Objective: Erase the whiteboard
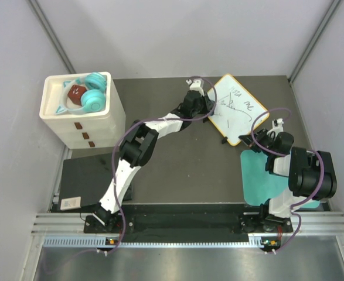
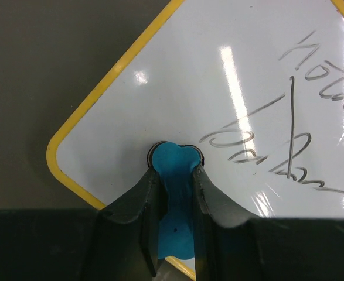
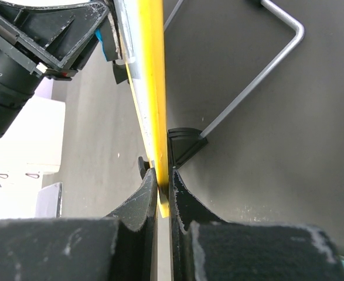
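The left gripper is clamped on a blue eraser, pressed against the whiteboard near the counter's far edge. The right gripper is clamped on the whiteboard's frame.

The dark matte table is carrying four items. A white drawer unit is sitting at the far left, with a flat black slab lying just nearer, toward the near edge. A teal mat is lying at the near right, and the yellow-framed whiteboard is sitting at the far right, turned corner-on; flat or propped, cannot tell.
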